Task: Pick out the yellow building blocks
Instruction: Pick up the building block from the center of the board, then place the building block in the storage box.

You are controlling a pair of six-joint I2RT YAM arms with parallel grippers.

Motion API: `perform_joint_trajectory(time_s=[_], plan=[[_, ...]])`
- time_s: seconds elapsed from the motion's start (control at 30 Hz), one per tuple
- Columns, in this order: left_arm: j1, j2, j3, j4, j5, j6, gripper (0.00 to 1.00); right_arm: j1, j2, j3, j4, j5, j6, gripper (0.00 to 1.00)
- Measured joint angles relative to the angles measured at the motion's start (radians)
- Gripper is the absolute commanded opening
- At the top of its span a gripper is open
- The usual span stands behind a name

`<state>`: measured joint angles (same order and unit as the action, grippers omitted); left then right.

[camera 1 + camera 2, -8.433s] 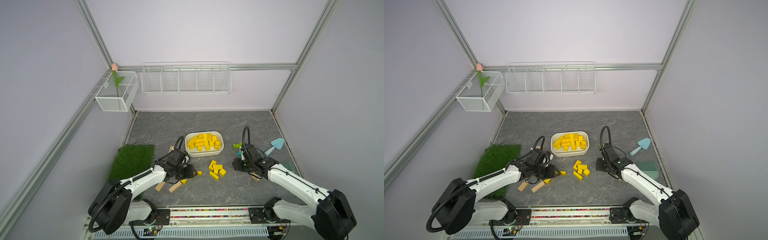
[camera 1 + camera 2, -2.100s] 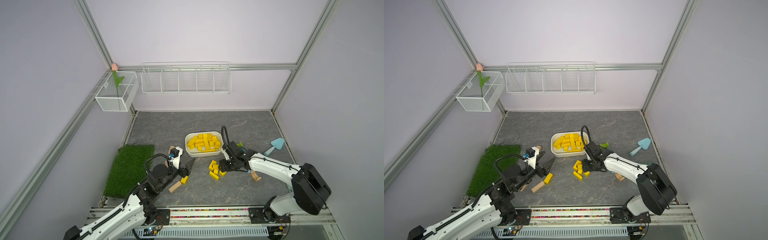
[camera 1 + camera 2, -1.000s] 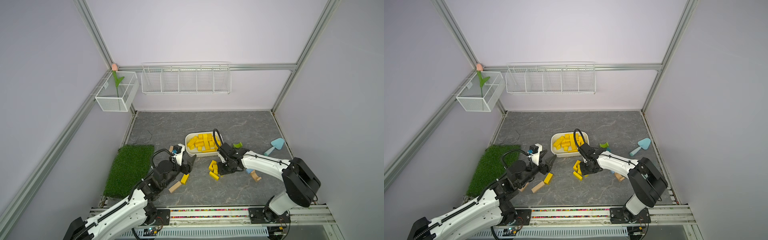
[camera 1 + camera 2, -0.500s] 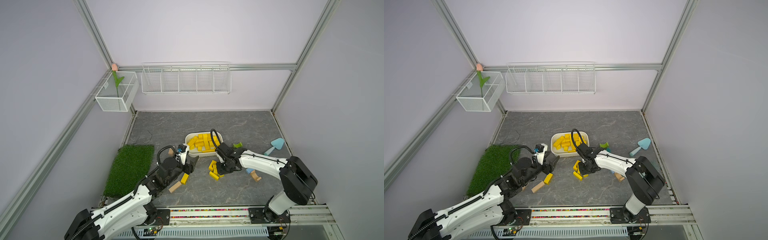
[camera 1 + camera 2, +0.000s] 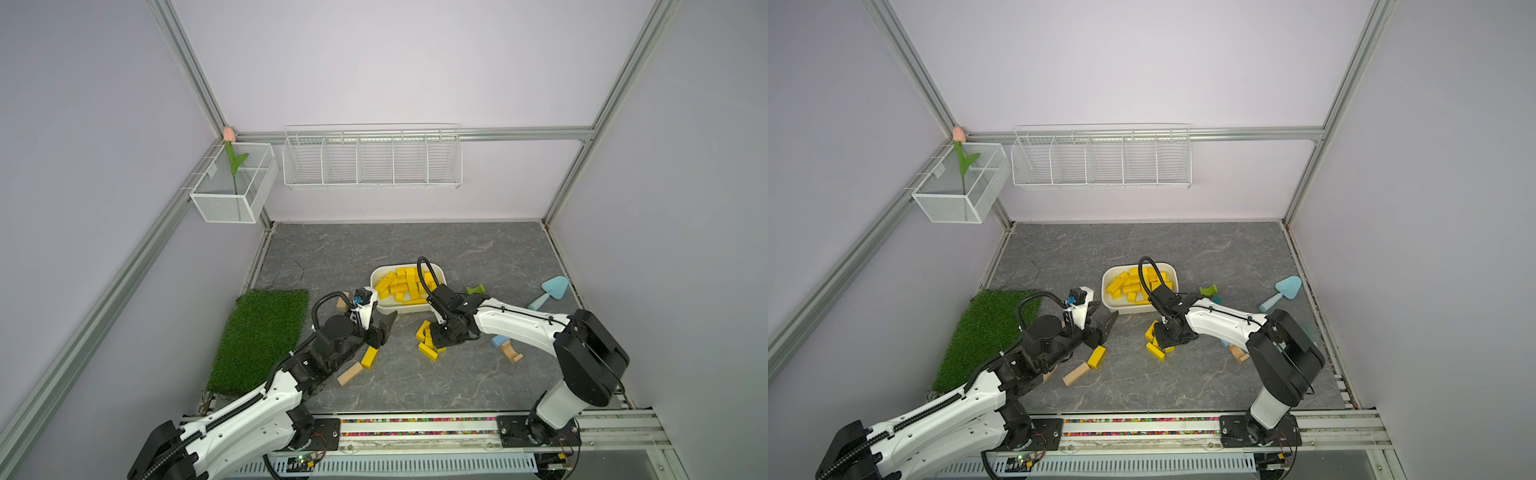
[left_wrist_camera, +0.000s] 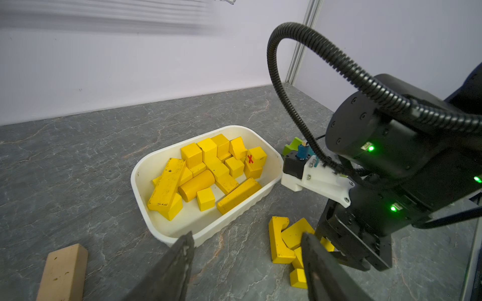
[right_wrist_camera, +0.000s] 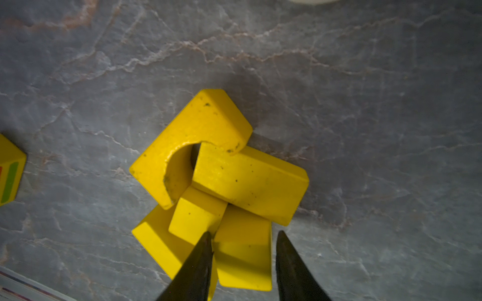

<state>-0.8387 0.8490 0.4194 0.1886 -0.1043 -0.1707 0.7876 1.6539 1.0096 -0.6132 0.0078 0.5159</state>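
The right gripper [image 7: 242,233] points straight down over yellow blocks [image 5: 428,352] heaped on the floor [image 5: 415,249], its jaws a narrow way apart on either side of a flat slab [image 7: 242,258]. Whether they pinch it I cannot tell. Against the slab sits a cube [image 7: 195,216]. A bar [image 7: 250,179] lies across both, and one end of it reaches into the notch of an arch [image 7: 182,135]. In both top views this gripper covers the right part of the heap [image 5: 1155,353], which lies just near of the right end of a white tray [image 6: 134,182]. The tray stands at mid-floor and is filled with more yellow pieces [image 6: 198,179]: bars, cubes and a cylinder. The left gripper [image 6: 245,234] hangs wide open and empty, left of the heap and just near of the tray's near left corner, its fingers [image 5: 390,323] aimed toward the tray. Just near of it a stray yellow block [image 5: 369,357] lies on the floor, touching or almost touching a tan block [image 5: 349,373] on its near left. Left of both, a green mat [image 5: 262,336] lies along the left wall. Right of the tray sits a green block [image 5: 475,289], and farther right, by the right wall, a blue scoop [image 5: 550,291]. A tan arch piece [image 5: 512,352] lies right of the heap, near of the right arm.
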Motion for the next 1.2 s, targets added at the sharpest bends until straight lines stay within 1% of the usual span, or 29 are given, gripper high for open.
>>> perform_joint_trajectory(time_s=[0.1, 0.17, 0.27, 0.57, 0.9, 1.03, 1.2], plan=[[0.000, 0.000, 0.000, 0.000, 0.000, 0.000, 0.67, 0.000, 0.000, 0.000, 0.000, 0.001, 0.000, 0.42], [0.000, 0.000, 0.000, 0.000, 0.000, 0.000, 0.67, 0.001, 0.000, 0.000, 0.001, 0.001, 0.002, 0.37], [0.000, 0.000, 0.000, 0.000, 0.000, 0.000, 0.67, 0.004, 0.000, 0.002, 0.003, 0.003, 0.003, 0.33], [0.000, -0.008, 0.000, 0.001, 0.000, 0.000, 0.67, 0.006, -0.008, -0.001, 0.000, 0.023, 0.005, 0.31], [0.000, -0.027, -0.001, 0.002, 0.000, 0.000, 0.67, 0.006, -0.075, -0.014, -0.039, 0.085, 0.012, 0.29], [0.000, -0.037, -0.003, 0.007, -0.002, 0.000, 0.68, 0.006, -0.075, 0.074, -0.088, 0.105, 0.008, 0.28], [0.002, -0.037, -0.003, 0.010, -0.003, 0.000, 0.67, -0.002, -0.044, 0.287, -0.123, 0.116, -0.008, 0.28]])
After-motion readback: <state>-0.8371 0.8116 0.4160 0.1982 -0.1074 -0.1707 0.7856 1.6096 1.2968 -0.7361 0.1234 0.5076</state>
